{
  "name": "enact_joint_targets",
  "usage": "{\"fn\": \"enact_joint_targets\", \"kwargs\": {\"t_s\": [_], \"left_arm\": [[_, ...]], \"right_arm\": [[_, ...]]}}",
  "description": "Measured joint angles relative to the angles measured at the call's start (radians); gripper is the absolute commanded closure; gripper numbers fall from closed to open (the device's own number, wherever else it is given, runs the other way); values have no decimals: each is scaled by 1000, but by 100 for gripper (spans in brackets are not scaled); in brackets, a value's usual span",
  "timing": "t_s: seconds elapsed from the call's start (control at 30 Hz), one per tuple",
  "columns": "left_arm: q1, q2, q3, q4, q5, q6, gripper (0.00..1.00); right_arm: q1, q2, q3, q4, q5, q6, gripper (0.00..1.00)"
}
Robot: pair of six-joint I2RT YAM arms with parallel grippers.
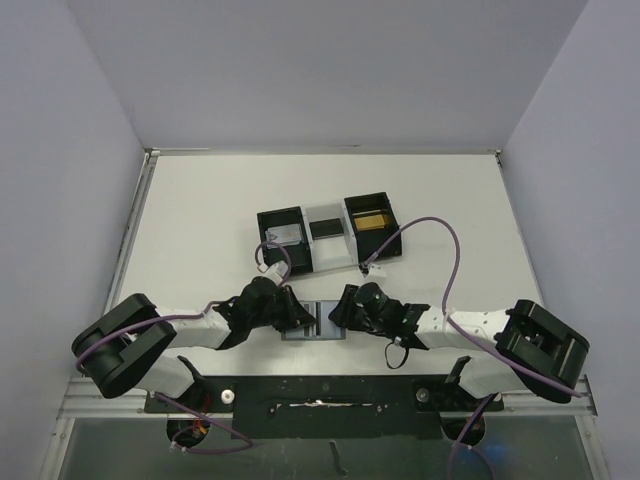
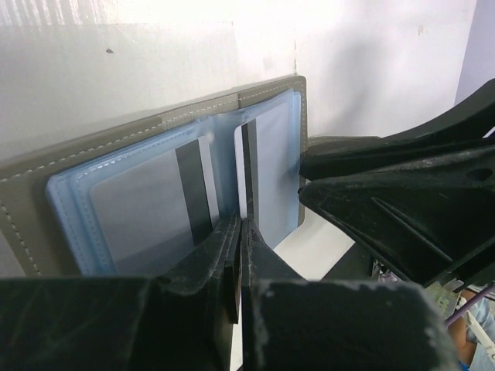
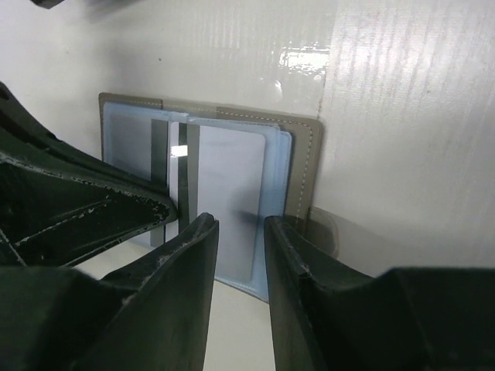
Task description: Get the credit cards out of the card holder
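The card holder point(image 1: 316, 321) lies open on the table between my two grippers, its grey stitched cover point(image 2: 116, 143) framing blue-grey sleeves. Each sleeve holds a pale credit card with a black stripe, the left card point(image 2: 143, 205) and the right card point(image 2: 274, 166). My left gripper point(image 2: 241, 226) is shut, its tips meeting about midway up the holder by the centre fold. I cannot tell whether a card edge is pinched there. My right gripper point(image 3: 240, 226) is open a little, with its fingers over the right panel's card point(image 3: 228, 185) and the grey border point(image 3: 303, 166).
A black-and-white three-compartment tray point(image 1: 325, 238) stands behind the holder. A yellow card point(image 1: 372, 220) lies in its right compartment and a grey item point(image 1: 285, 235) in its left. Grey walls enclose the table on three sides, and purple cables loop off both arms.
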Motion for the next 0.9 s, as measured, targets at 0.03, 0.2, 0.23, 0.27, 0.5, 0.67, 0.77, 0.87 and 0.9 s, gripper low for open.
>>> {"fn": "enact_joint_targets", "kwargs": {"t_s": [0.03,0.2,0.23,0.27,0.5,0.67,0.77,0.87,0.9], "left_arm": [[0,0,-1,3,-3,0,100],[0,-1,-13,10,-5,0,100],[0,-1,-17,13,-5,-1,100],[0,-1,-19,17,-3,-3,100],[0,-1,-34,44,-2,-20,82],[0,-7,-34,58,7,-22,77],[0,-7,-34,61,13,-22,85],[0,-9,-35,60,11,-21,96],[0,-11,-35,59,11,-22,100]], "right_arm": [[0,-6,-1,-1,-4,-16,68],[-1,-14,10,-3,-48,-100,68],[-1,-14,16,-3,-59,-111,69],[-1,-14,23,-1,-71,-123,68],[-1,-9,40,-15,-79,-126,73],[-14,69,80,-63,-46,-70,77],[-17,76,74,-46,-47,-42,77],[-20,77,67,-32,-50,-19,77],[-20,77,65,-29,-50,-15,77]]}}
